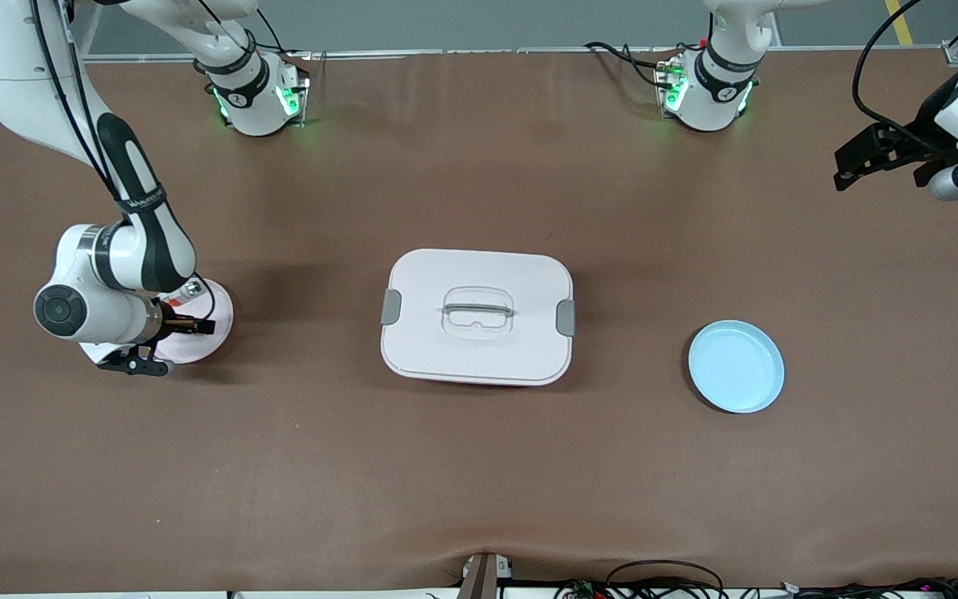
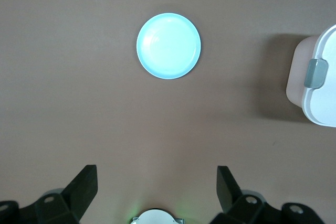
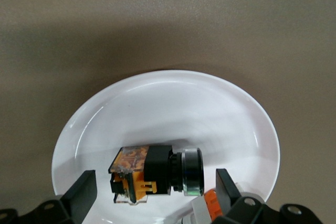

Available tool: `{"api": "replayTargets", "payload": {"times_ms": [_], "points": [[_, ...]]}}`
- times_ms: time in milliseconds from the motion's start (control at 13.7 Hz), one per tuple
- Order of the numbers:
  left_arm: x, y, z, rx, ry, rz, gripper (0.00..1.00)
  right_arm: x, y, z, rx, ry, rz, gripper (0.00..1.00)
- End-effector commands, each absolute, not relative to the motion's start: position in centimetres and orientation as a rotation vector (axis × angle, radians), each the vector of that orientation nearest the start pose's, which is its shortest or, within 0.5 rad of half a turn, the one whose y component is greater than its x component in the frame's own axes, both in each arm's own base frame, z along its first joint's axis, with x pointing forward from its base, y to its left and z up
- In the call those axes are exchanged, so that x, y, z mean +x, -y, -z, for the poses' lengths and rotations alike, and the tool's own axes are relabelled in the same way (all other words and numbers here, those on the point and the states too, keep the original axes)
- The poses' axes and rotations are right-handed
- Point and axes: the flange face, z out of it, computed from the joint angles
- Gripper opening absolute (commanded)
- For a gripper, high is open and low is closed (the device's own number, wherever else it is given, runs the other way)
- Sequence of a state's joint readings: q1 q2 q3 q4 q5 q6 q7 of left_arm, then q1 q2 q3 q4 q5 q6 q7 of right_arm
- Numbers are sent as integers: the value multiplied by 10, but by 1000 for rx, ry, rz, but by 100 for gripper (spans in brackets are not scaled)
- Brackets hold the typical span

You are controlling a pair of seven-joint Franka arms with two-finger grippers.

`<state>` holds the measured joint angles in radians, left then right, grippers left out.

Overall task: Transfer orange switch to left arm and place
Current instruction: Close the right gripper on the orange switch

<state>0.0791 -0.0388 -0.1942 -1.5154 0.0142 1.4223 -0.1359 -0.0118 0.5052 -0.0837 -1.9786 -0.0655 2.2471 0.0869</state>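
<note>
**Switch on white plate, R gripper spread around it**

Right wrist view alone shows the orange switch [image 3: 149, 174] lying on the white plate [image 3: 168, 103], between spread fingers of the right gripper [image 3: 156, 190]; front view hides it under the arm. Left gripper [image 2: 156, 187], spread, waits high above the table. Box [image 1: 477, 316] sits between the 2 plates.
</note>
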Motion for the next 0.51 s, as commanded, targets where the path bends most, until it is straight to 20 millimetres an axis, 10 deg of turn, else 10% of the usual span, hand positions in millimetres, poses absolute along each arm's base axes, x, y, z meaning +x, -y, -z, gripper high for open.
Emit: {"api": "replayTargets", "payload": {"times_ms": [0, 437], "points": [[526, 65, -664, -3107, 31, -59, 100, 582, 62, -185, -3213, -209, -387, 100], [527, 61, -663, -3100, 23, -60, 100, 582, 61, -175, -3214, -203, -374, 100]]}}
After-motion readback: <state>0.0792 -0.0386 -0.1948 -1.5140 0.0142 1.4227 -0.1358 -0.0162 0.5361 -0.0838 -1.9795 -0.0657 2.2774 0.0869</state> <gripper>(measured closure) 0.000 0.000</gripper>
